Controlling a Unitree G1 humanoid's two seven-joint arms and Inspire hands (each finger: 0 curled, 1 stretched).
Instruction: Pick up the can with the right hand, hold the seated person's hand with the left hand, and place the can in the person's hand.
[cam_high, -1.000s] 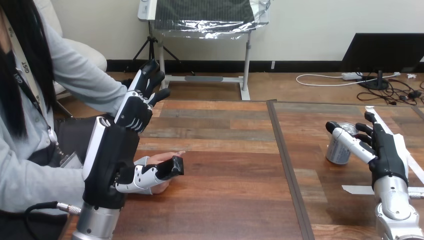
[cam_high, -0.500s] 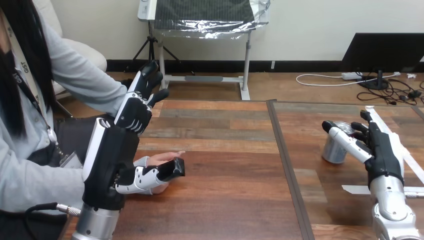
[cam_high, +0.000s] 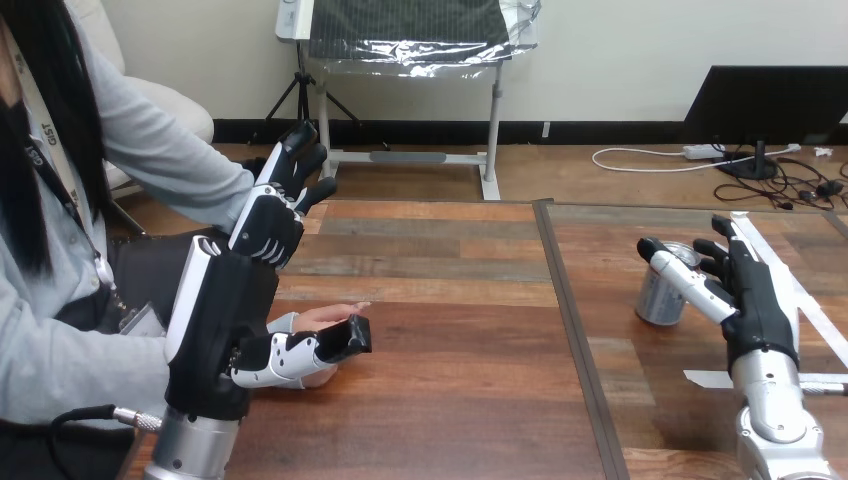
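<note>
A silver can (cam_high: 655, 300) stands on the right half of the wooden table (cam_high: 450, 300). My right hand (cam_high: 760, 305) is curled round it, the thumb across its near top and the fingers (cam_high: 716, 252) behind its right side. At the left, the person's hand (cam_high: 326, 316) rests palm up on the table. My left hand (cam_high: 225, 310) is held up in the air, with the thumb (cam_high: 315, 348) in front of the person's hand in my view. Its fingers (cam_high: 270, 220) point up and away, straight, above the person's sleeve.
A dark seam (cam_high: 570, 330) splits the table into left and right halves. White tape strips (cam_high: 712, 378) lie on the right half near my right forearm. The person sits at the left edge, their arm reaching in over the table's corner.
My right hand and the can have slid a little to the left together. My left hand and the person's hand have stayed where they were.
</note>
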